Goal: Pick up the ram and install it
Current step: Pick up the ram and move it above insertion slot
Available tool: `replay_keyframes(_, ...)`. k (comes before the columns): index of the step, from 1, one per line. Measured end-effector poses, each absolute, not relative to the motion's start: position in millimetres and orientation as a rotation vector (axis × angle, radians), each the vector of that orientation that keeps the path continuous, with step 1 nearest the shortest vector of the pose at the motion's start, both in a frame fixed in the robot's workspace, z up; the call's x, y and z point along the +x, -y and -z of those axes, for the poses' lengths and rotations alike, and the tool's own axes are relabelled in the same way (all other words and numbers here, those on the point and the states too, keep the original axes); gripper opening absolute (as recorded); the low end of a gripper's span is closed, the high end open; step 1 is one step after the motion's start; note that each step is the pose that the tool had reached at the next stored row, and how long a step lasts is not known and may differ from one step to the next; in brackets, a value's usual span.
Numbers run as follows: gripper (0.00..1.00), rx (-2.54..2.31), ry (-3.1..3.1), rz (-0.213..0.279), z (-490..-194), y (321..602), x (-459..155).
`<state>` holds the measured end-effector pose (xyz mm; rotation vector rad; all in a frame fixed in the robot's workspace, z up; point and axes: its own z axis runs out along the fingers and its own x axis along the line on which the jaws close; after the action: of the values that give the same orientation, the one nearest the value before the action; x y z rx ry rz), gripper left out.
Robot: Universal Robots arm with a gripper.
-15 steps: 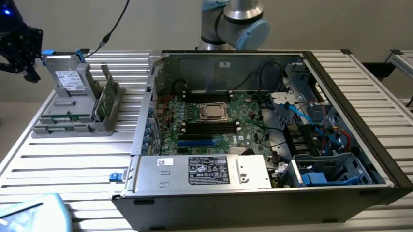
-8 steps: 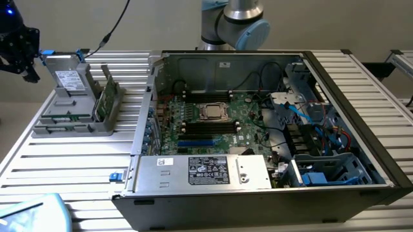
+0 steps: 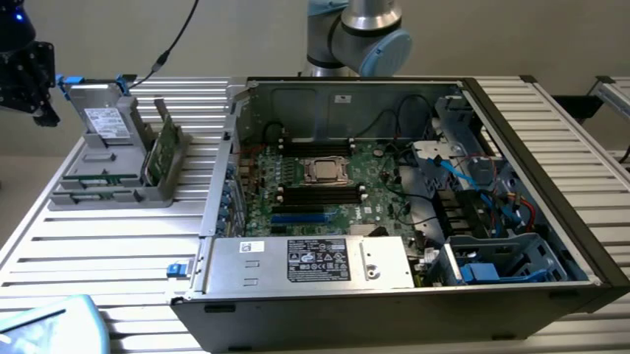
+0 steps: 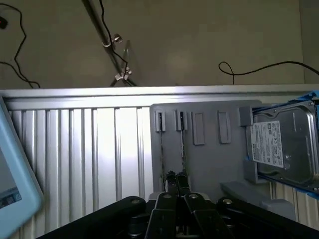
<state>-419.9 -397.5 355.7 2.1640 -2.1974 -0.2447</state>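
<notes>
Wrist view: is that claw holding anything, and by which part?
Nothing is held. The gripper is shut with nothing between its fingers, clear of the grey holder where the green boards stand in their slots.

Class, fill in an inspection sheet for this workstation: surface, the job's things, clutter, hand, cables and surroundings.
Surface: slatted metal table carrying an open computer case and a grey holder.
Job's things: ram stands on edge in the grey holder, beside a second green board; black motherboard slots look unfilled.
Clutter: grey drive with a white label in the holder; light-blue object at the table's near corner.
Hand: hand shut, holding nothing, facing the holder and apart from it.
Cables: black cable hangs behind the table; blue and red cables inside the case.
Surroundings: robot arm base behind the case.
</notes>
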Motion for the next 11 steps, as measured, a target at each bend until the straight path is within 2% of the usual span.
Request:
replay_keyframes(8, 0.11, 2.227, 2.132, 0.248, -355.4, 397.5, -419.8)
replay_keyframes(11, 0.11, 2.234, 2.138, 0.235, -354.6, 397.5, -419.8)
